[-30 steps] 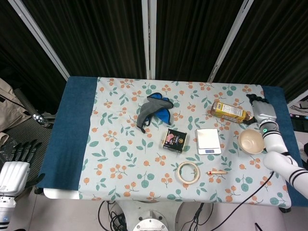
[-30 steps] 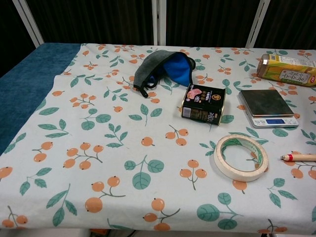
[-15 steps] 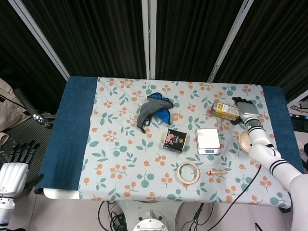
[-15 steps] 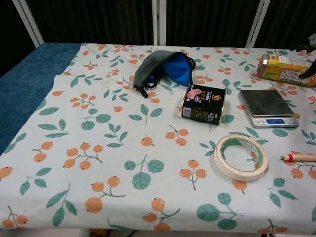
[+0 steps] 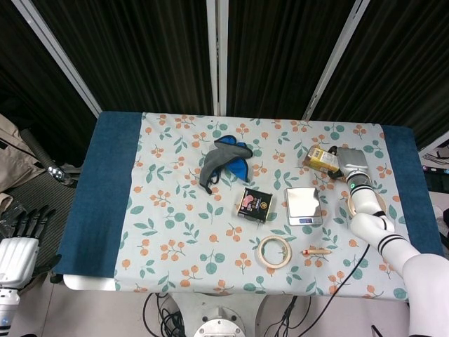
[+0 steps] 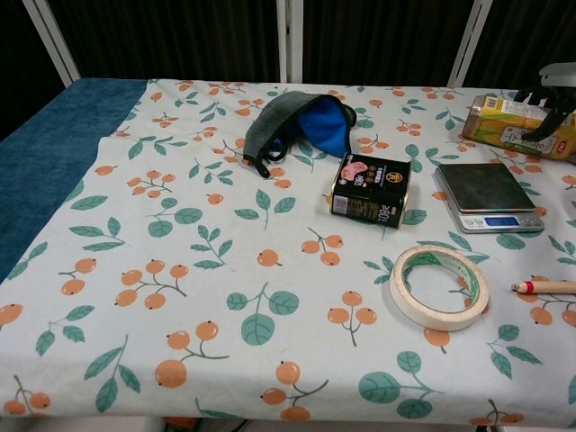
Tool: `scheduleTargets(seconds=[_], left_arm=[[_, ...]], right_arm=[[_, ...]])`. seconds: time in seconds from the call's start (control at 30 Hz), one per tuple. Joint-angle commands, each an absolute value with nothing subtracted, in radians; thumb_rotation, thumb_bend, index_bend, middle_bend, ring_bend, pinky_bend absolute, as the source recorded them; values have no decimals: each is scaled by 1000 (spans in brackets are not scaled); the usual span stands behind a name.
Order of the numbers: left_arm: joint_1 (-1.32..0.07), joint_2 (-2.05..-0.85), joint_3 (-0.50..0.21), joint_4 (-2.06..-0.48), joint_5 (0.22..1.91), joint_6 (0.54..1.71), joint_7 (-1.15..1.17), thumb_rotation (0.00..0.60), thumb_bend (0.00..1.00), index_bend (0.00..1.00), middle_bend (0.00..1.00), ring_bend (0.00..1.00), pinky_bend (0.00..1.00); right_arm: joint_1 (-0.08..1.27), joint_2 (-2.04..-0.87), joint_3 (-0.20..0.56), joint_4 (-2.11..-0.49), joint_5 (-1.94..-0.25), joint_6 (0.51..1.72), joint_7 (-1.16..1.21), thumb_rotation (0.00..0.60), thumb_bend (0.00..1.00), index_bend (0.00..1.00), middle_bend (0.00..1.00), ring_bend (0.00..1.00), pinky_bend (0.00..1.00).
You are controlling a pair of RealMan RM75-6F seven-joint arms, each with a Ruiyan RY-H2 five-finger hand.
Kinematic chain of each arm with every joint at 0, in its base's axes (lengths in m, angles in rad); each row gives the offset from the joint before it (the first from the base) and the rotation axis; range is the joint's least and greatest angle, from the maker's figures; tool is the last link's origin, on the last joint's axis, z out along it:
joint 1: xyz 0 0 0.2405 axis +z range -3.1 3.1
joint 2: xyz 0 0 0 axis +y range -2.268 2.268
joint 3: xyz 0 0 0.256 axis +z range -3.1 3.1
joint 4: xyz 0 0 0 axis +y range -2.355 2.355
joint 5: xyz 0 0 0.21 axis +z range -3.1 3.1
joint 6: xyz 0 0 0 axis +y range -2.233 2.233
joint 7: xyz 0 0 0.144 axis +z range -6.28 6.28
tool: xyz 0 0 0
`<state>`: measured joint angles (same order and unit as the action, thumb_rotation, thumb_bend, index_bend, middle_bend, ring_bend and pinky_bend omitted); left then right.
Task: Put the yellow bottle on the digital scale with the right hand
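The yellow bottle [image 5: 318, 158] [image 6: 509, 125] lies on its side at the table's far right. My right hand [image 5: 349, 163] [image 6: 553, 101] lies over its right end, with dark fingers [image 6: 539, 129] draped down the bottle's front; how tightly they grip is unclear. The digital scale [image 5: 304, 206] [image 6: 486, 193] stands just in front of the bottle, its platform bare. My left hand [image 5: 19, 237] hangs off the table at the lower left, fingers spread, holding nothing.
A black can [image 5: 254, 203] [image 6: 371, 189] stands left of the scale. A tape roll [image 5: 274, 251] [image 6: 439, 286] and a red-tipped pen [image 5: 316, 250] [image 6: 547, 287] lie in front. A grey-blue cloth [image 5: 224, 160] [image 6: 301, 126] lies behind. My right arm partly covers a beige bowl [image 5: 370, 200].
My right hand has moved left from beside the bowl onto the bottle's right end. The bottle has shifted only slightly. The left hand has stayed put.
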<state>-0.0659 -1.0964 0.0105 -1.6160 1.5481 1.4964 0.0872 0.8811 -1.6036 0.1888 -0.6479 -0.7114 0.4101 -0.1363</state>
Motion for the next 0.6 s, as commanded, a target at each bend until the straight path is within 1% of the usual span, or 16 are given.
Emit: scheduleTargets(seconds=[0.03,0.1,0.2,0.27,0.4,0.5,0.6], left_arm=[[-66,-1098,10,-1614,1548,1496,85,600,185,42,0,0,0],[-66,-1099,9,-1612,1548,1496,83,600,185,42,0,0,0],[-67,-1100,8,-1609,1548,1496,79,600,185,42,0,0,0],[-67,-1102,7,-1606,1548,1496,77,600,185,42,0,0,0],[-69,-1108,5,-1600,1549,1496,71,600,185,42,0,0,0],[-70,-1112,4,-1597,1553,1498,68,600,185,42,0,0,0],[-69,-1115,2,-1596,1556,1502,66,600,184,42,0,0,0]], right_arm=[[874,-1597,201,-664,-740,441,-123,600,384,666,520,497,607],[871,-1583,207,-684,-755,457,-119,600,388,702,528,505,615],[863,-1538,217,-755,-786,494,-114,600,388,697,523,505,616],[855,-1490,225,-837,-814,533,-114,600,388,694,520,505,615],[833,-1367,234,-1066,-868,631,-141,600,388,693,519,504,615],[820,-1279,230,-1245,-885,684,-184,600,388,693,516,501,615],[815,-1217,223,-1387,-873,718,-233,600,388,691,510,500,614]])
